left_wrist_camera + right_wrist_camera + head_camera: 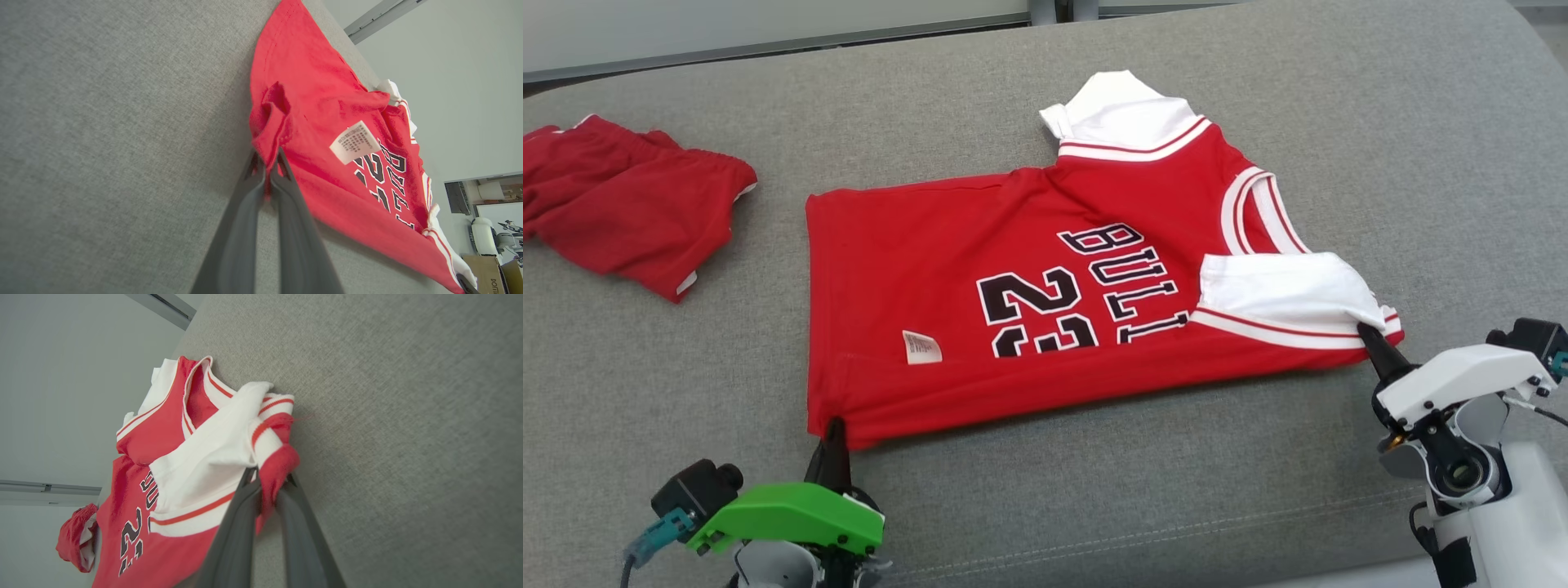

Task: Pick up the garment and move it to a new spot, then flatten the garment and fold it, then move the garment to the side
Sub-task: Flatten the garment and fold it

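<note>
A: Checking the near edge first. Seeing left gripper (836,426) clamped on the shirt (980,269) at its near hem corner, and right gripper (1370,335) clamped on the near sleeve corner.
B: Confirmed on both wrist views, red cloth pinched in each grip. Lying mostly flat mid-cushion (1143,490), number up, label (921,346) showing.
A: Looks like the fold step, grab done. Next probably calls for letting go of both corners, shirt left about where it is.
B: Noting red shorts (629,212) far left, well apart. Safe to ignore.
</note>
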### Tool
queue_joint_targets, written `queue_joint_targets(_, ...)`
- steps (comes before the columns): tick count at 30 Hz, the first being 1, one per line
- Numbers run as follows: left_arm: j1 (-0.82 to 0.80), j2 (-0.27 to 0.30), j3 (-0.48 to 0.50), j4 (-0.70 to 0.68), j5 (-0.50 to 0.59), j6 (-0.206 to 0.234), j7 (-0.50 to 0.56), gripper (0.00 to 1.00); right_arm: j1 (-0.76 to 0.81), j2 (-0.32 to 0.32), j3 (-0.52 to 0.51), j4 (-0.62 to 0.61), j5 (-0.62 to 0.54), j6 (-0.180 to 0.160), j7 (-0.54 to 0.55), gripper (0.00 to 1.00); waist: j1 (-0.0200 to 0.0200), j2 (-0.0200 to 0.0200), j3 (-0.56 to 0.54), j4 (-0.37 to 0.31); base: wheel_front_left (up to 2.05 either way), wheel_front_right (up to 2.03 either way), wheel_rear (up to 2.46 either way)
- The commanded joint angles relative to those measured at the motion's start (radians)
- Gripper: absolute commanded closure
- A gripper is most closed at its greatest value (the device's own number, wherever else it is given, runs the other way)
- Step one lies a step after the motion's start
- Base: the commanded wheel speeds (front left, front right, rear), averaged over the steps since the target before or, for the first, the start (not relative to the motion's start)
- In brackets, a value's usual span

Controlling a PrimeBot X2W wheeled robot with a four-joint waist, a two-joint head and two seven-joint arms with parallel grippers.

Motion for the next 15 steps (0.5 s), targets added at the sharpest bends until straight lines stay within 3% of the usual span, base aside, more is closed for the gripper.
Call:
queue_joint_targets(1, 0.028, -0.004, 0.008, 0.002, -0.005, 0.008, -0.014, 1.00, 0.034, 0.001, -0.014, -0.013, -0.011, -0.001, -0.003, 1.00, 0.0000, 0.0000, 0.003, 0.003, 0.00, 0.00, 0.00)
queue_joint_targets(15, 0.087, -0.010, -0.034, 0.094, 0.028, 0.006, -0.038, 1.00, 0.136, 0.031, -0.032, -0.033, -0.046, -0.001, -0.020, 1.00, 0.0000, 0.0000, 0.012, -0.011, 0.00, 0.00, 0.00)
